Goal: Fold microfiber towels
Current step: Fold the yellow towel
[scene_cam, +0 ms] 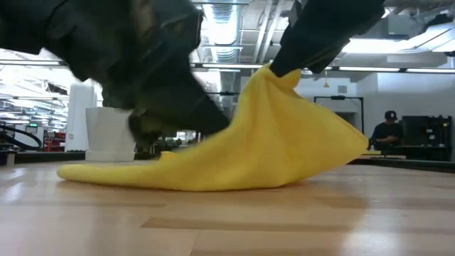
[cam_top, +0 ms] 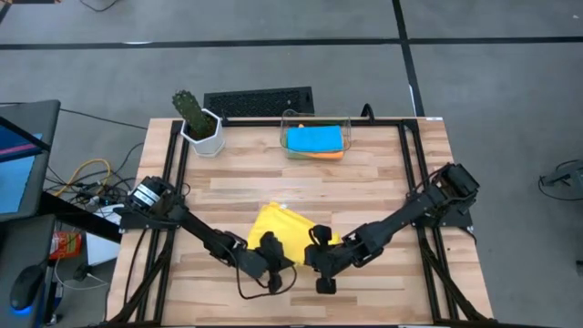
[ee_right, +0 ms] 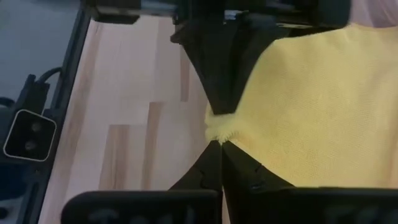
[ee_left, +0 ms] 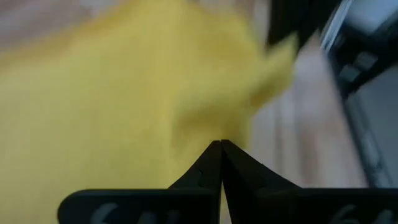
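Pinching a corner of the yellow towel (cam_top: 284, 228), the right gripper (cam_top: 319, 258) held it raised above the near table (cam_top: 383, 182) edge. Left gripper (cam_top: 271, 255) was pressed together beside it. Risk: the thin hold might slip, dropping the fold.
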